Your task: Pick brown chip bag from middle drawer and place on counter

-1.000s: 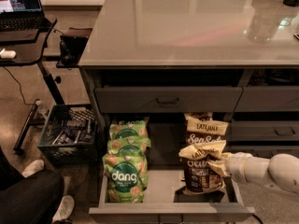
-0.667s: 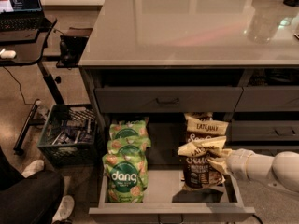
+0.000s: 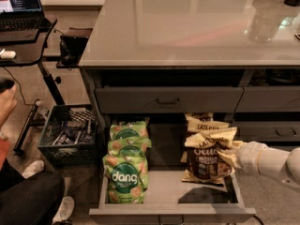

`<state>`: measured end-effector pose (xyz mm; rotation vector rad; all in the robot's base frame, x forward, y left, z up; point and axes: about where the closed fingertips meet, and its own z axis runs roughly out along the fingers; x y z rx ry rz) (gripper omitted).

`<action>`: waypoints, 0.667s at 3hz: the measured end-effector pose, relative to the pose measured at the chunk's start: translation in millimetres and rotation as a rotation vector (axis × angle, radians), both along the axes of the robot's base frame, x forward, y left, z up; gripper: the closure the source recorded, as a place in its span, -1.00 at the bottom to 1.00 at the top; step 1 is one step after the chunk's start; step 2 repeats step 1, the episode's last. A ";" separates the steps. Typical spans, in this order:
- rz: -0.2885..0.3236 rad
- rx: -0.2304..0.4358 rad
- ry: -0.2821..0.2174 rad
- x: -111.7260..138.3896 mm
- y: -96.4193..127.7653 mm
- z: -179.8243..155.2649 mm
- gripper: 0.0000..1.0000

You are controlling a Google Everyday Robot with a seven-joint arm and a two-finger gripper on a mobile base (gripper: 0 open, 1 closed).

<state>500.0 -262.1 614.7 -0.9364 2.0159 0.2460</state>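
Observation:
The middle drawer [image 3: 173, 213] stands pulled open below the counter [image 3: 187, 27]. In its right row, my gripper [image 3: 228, 153] reaches in from the right and is shut on the upper right edge of the front brown chip bag [image 3: 204, 162]. The bag hangs tilted just above the drawer floor, with a shadow beneath it. More brown bags [image 3: 206, 124] stand behind it. Three green "dang" bags [image 3: 125, 172] fill the left row.
A shallower closed drawer with a thin handle [image 3: 168, 101] sits above the open one. A black crate [image 3: 68, 135] stands on the floor to the left, by a black desk with a laptop [image 3: 18, 13]. A person's legs and shoes [image 3: 33, 196] are at the lower left.
The front brown bag has come up off the drawer floor in my gripper. The arm has shifted slightly upward.

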 end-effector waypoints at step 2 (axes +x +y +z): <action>0.000 0.000 -0.001 0.3 -0.1 0.3 1.00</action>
